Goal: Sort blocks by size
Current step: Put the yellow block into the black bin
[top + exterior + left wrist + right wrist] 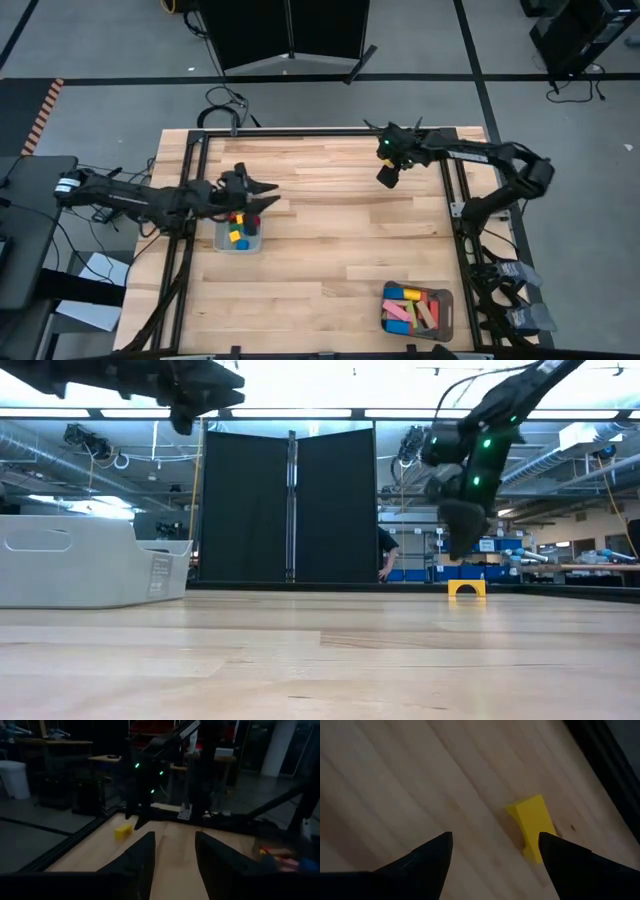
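One yellow arch-shaped block stands on the table at the far right; it also shows in the right wrist view and the left wrist view. My right gripper hangs open above it, pointing down, and touches nothing; in the high view it hides part of the block. My left gripper is open and empty, held level above the small grey tray of little cubes. It points toward the table's right side; its fingers also show in the left wrist view.
A second grey tray at the near right holds longer bars in pink, yellow, blue and wood. The left tray's wall rises at the left of the low view. A black metal frame runs along the table's edges. A person stands beyond the far edge.
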{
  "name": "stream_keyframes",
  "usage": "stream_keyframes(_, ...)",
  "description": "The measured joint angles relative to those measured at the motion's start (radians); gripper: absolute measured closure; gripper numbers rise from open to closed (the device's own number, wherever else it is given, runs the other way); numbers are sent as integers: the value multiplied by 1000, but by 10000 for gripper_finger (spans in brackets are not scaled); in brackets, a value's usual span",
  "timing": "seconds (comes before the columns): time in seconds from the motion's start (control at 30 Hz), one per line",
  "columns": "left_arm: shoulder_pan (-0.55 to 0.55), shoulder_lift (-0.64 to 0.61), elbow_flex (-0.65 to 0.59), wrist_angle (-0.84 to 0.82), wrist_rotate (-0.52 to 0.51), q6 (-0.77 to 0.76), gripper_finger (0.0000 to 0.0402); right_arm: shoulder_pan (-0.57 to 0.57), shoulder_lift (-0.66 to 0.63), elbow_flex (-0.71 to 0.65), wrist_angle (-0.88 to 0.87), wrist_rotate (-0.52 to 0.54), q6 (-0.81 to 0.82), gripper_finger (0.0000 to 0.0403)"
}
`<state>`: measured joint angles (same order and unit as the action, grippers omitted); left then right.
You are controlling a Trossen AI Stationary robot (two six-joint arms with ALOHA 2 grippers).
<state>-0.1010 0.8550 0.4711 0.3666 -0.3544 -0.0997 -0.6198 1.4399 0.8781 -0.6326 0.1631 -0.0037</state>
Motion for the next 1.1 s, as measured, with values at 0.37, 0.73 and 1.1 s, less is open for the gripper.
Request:
stream_keyframes(0.37, -4, -118, -51, -54, -4, -33, 254, -121, 244, 129, -46, 16, -215, 92)
stream_keyframes(0.73, -4, -117, -51, -57, -4, -28, 254, -155, 309, 214, -171, 0, -266, 109)
stream_keyframes(1.1, -4, -117, -51, -43, -4, -17, 254, -152, 326, 227, -198, 32, -346, 124)
